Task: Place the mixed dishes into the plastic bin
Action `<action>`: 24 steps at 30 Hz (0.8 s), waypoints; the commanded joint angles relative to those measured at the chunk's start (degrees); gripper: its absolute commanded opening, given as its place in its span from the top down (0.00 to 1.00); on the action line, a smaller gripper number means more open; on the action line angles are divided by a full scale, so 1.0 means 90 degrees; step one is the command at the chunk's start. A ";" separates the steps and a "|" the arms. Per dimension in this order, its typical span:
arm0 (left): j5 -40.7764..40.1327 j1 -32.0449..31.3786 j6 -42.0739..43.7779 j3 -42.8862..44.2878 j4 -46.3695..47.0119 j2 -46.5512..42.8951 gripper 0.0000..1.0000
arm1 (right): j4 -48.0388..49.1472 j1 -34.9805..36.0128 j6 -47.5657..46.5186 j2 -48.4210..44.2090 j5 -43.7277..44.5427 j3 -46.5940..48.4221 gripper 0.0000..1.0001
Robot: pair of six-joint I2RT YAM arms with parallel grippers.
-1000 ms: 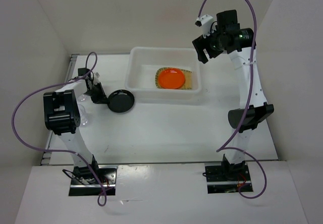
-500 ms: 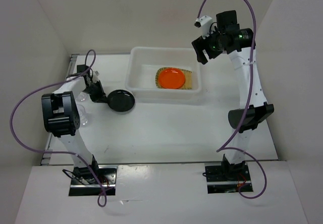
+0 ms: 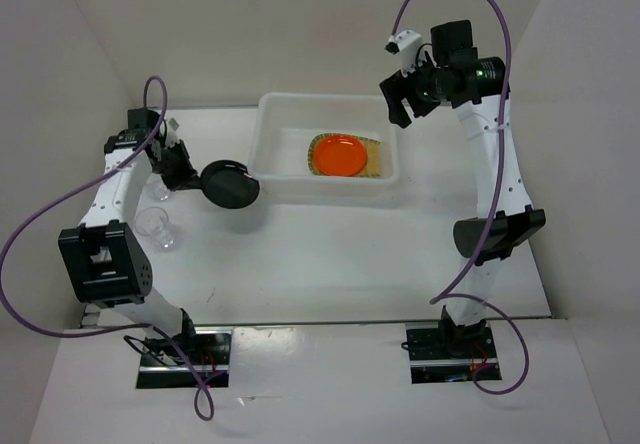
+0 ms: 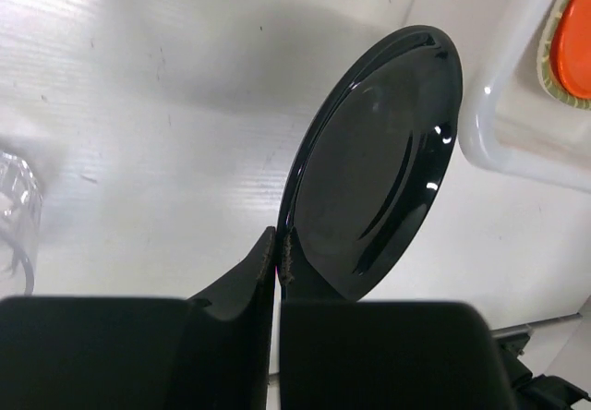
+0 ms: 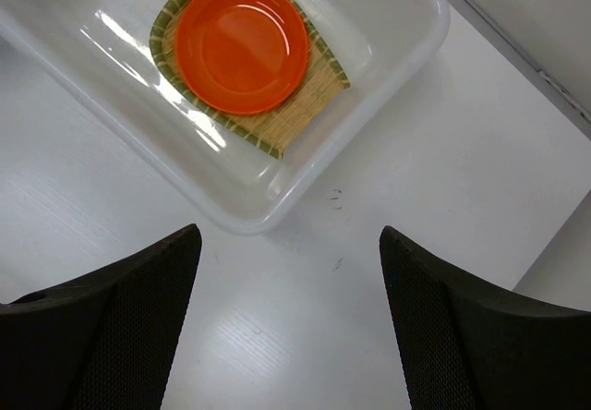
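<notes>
Clamping the left tool (image 4: 277, 244) on the edge of the small shiny black round plate (image 4: 379, 170), tilted up just beside the big white plastic bin (image 3: 330, 189). Lying inside: small orange round plate (image 5: 242, 45) on tan woven tray (image 5: 295, 124). Hanging above, right tool (image 5: 286, 235) wide apart.

The glossy black round plate (image 3: 230, 184) hangs steeply tilted above the tabletop (image 3: 330, 254), its rim pinched in the left pincer (image 4: 279, 244), just left of the white translucent bin (image 3: 262, 149). Inside the bin, the orange plate (image 3: 337, 154) lies flat on the green-rimmed bamboo tray (image 5: 305, 119). A clear cup (image 3: 158, 226) stands upright farther left.
</notes>
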 commanded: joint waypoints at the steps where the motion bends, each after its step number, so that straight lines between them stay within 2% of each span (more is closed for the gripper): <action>1: -0.0024 0.0005 -0.0127 0.0027 -0.0519 -0.0357 1.00 | -0.0037 0.0023 0.0005 -0.0500 -0.0114 -0.0213 0.18; 10: -0.1245 0.0005 -0.0253 0.0085 -0.0978 -0.0991 1.00 | -0.0037 0.0023 0.0005 -0.0853 -0.0172 -0.0673 0.18; 13: -0.1324 0.0005 -0.0254 0.0211 -0.0978 -0.1050 1.00 | -0.0037 0.0023 0.0005 -0.1077 -0.0172 -0.0916 0.18; 19: -0.0067 -0.0140 -0.0458 0.0611 -0.0355 -0.0982 1.00 | -0.0037 0.0023 -0.0063 -0.1419 -0.0358 -0.1542 0.20; 24: 0.0180 -0.0415 -0.0771 0.1468 -0.0070 -0.0817 1.00 | -0.0037 0.0023 -0.0122 -0.1644 -0.0417 -0.1786 0.21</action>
